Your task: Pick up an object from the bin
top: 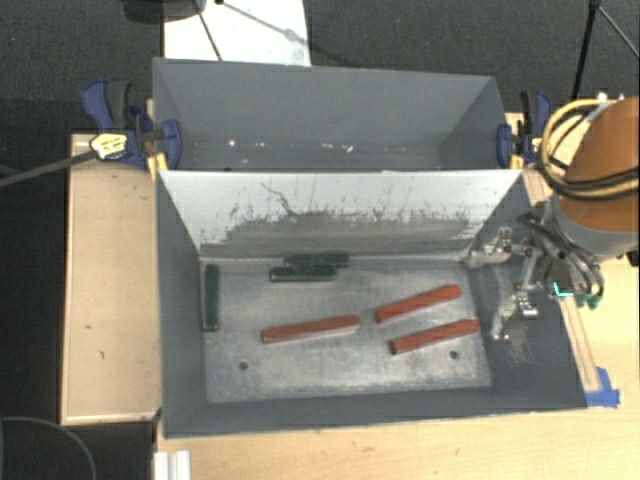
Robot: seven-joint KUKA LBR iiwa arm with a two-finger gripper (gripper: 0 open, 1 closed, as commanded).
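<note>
**Bin contents, as we are finding them**

1. Grey metal bin (330,413): holding six loose bars, all lying flat on its floor and well spread, none heaped.
2. Lower red-brown bar (434,338): lying at the right of the floor, its right end the nearest to the hand.
3. Upper red-brown bar (418,304): lying just above item 2 and slanting the same way, apart from it.
4. Left red-brown bar (310,329): lying mid-floor, clear of the others.
5. Two dark green bars (308,267): lying along the back wall, side by side.
6. Third dark green bar (210,297): lying lengthwise against the left wall.

**Hand** (497,290): hanging over the bin's right slope, beside the right ends of items 2 and 3. Its two metal fingers are standing spread apart, with nothing between them.

**Handling notes:** We are judging items 2 and 3 to be light, stiff and straight, like slim wooden or plastic rods, and unlikely to break or deform under a pinch. They are narrow, so we are expecting them to roll or swing if taken near an end. We are recommending a hold at mid-length, with the fingers closing across the short width. The metal floor may be letting a bar slide away if it is nudged first. Item 2 has open floor on both long sides, which is giving the fingers room.
</note>
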